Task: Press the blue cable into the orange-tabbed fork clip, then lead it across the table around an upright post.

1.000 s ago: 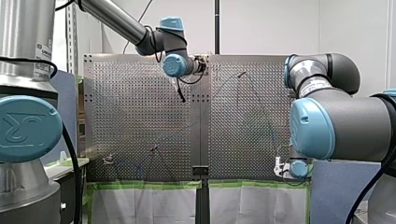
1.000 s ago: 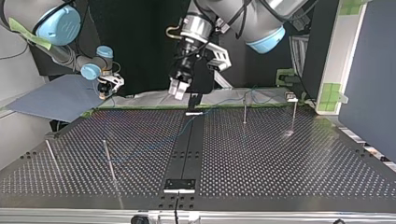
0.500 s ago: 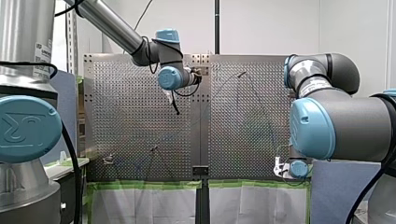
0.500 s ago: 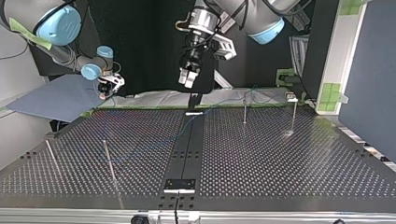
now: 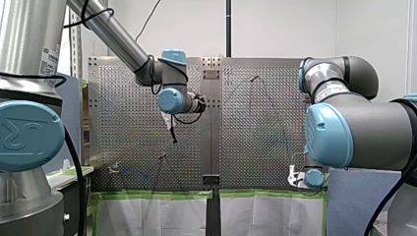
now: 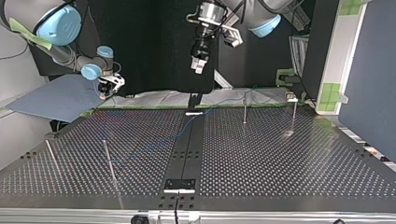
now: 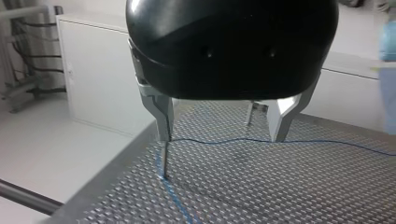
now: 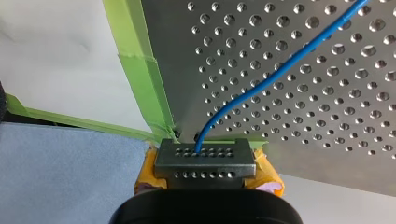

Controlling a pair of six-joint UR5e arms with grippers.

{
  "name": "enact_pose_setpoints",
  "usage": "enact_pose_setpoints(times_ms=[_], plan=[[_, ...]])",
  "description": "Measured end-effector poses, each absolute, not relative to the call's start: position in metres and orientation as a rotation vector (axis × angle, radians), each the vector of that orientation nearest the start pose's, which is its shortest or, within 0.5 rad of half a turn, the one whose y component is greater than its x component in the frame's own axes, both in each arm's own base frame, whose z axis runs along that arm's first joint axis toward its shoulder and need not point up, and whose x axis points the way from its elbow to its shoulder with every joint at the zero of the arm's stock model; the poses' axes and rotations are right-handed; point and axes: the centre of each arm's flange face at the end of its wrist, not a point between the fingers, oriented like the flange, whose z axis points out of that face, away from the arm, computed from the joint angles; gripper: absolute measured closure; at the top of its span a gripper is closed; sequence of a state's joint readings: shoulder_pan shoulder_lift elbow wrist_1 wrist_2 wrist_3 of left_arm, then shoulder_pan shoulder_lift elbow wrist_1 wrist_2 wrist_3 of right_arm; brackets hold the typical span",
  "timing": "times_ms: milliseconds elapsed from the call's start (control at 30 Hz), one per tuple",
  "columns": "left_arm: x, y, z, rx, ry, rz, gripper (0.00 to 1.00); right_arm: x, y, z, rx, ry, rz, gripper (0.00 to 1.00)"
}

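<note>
Four upright posts (image 6: 108,158), blue cable (image 8: 252,86) between, green edge tape (image 8: 140,70)

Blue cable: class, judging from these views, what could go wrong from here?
1. My right claw is shut on the thin blue cable at the perforated metal table's corner; a hard pull could tug it free or strain it.
2. My left claw hangs open above the slack cable, holding nothing, so the cable may slip off the thin upright metal post where it bends.
</note>
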State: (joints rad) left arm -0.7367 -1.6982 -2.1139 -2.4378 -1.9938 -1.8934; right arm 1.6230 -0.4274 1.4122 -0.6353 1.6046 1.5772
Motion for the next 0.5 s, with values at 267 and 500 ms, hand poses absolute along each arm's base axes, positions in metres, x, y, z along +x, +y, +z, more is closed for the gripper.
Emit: enact_pose_setpoints(times_ms=[267,500], plan=[[0.258,-0.356,0.215,0.005,1.623,-0.479,0.0,0.164,-0.656,-0.116,1.477,-1.445,1.032,1.0],[0.243,-0.342,0.194,0.033,1.671,-0.465,0.0,0.161,-0.66,-0.114,1.478,-1.425,1.068,1.0]])
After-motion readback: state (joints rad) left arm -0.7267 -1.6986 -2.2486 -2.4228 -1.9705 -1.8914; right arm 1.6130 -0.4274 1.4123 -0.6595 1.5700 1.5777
